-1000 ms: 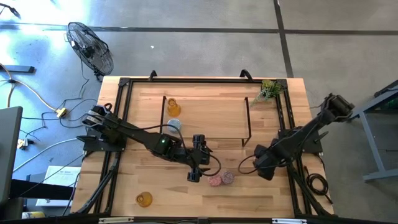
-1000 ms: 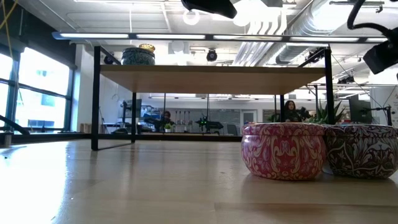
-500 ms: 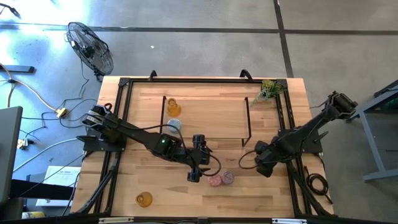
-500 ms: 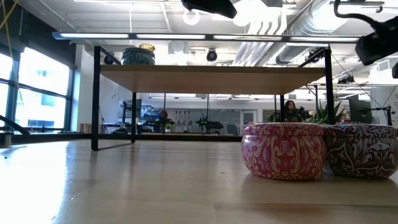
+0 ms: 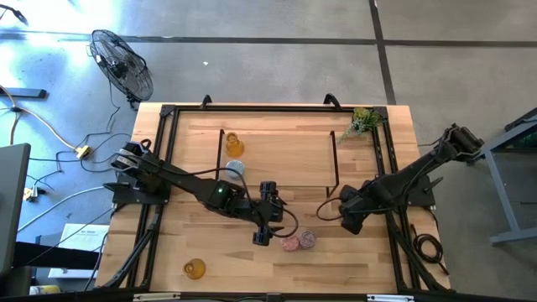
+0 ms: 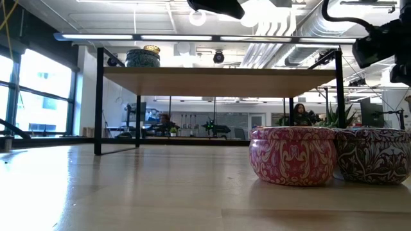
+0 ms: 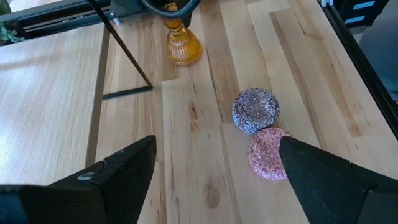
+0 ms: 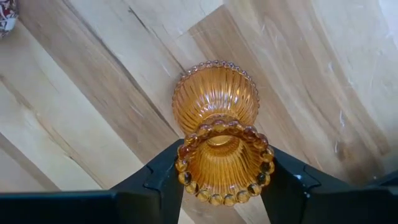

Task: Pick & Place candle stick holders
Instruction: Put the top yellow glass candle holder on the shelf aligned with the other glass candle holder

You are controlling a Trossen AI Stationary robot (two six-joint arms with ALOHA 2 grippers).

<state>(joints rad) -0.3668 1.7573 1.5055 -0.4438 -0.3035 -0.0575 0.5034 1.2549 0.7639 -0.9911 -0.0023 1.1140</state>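
Observation:
My right gripper [image 5: 346, 216] is shut on an amber glass candle stick holder [image 8: 216, 130], right of the shelf's near corner; the holder also shows in the left wrist view [image 7: 181, 43]. My left gripper [image 5: 263, 233] is open and empty, hovering left of the pink holder [image 5: 290, 244] and the purple holder [image 5: 308, 239], which stand side by side on the table. A second amber holder [image 5: 234, 144] and the blue holder [image 5: 235, 168] stand on the shelf's left end. A third amber holder [image 5: 195, 268] stands near the front edge. My right gripper pinches the amber holder's upper cup, just under its beaded rim [image 8: 186, 163], between its two fingers [image 8: 155, 177]. The fingers come from above, pointing down. The holder hangs upright below them, its ribbed base [image 8: 214, 96] toward the table.
A black-framed wooden shelf [image 5: 277, 155] stands raised over the table's middle; the low view shows its top [image 6: 218, 76] above the pink [image 6: 292, 154] and purple [image 6: 372, 154] holders. A green plant sprig [image 5: 362, 122] lies at the far right corner.
My right gripper has carried the amber holder toward the table's left and far edges, nearer the shelf.

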